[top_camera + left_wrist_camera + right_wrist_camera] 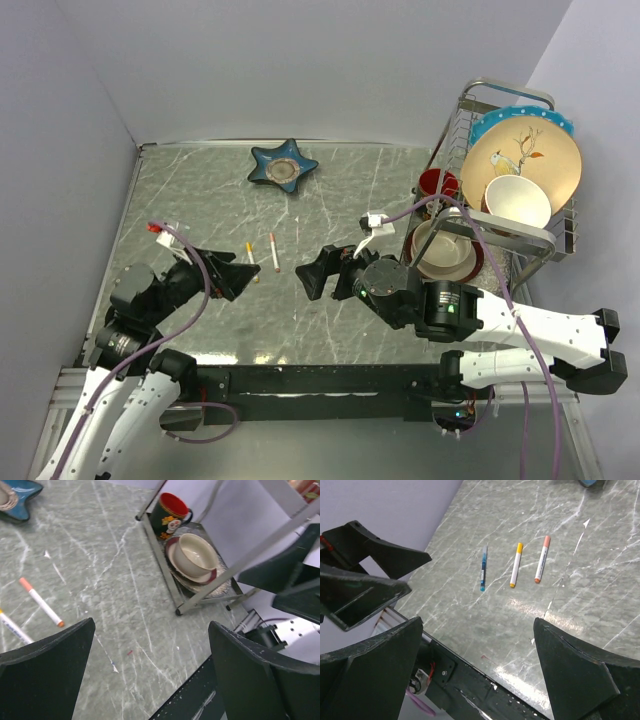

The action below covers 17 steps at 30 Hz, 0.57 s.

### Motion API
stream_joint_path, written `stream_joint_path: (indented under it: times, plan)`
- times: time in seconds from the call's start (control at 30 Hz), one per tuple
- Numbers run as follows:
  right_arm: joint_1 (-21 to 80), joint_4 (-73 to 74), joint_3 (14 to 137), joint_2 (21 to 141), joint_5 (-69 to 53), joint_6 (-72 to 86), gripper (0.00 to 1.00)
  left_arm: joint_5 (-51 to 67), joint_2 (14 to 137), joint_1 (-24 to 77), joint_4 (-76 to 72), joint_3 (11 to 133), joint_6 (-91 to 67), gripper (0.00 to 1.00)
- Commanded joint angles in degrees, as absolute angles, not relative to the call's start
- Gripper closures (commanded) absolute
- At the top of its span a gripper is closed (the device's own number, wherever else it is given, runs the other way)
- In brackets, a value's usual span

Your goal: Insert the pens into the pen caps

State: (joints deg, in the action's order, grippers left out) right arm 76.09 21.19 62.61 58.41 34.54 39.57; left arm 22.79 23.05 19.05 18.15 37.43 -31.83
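Only the right wrist shows a blue pen (483,570) beside the white pens (516,565); both arms' jaws spread.

On the grey table (600,595) lie a blue pen (483,570), a yellow-ended pen (516,565) and an orange-ended pen (542,560), close together and roughly parallel. The right gripper (477,627) hangs above them, fingers spread wide.

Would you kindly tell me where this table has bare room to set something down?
Free: the far left corner of the table, between the star dish and the wall; the stretch between the star dish and the dish rack. Crowded: the middle, where the pens lie close by the left gripper and right gripper, both open.
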Motion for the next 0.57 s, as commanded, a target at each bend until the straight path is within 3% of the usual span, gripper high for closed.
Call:
stream_joint_path:
  times: [0.0, 0.53]
  plan:
    - [76.1, 19.2, 62.1, 58.2, 34.7, 40.3, 0.00, 27.9, 21.3, 19.0, 15.0, 37.4, -29.4, 0.01]
    - [76.1, 15.0, 59.6, 55.9, 33.5, 38.3, 0.00, 25.8, 17.1, 19.0, 16.1, 37.5, -29.0, 0.01]
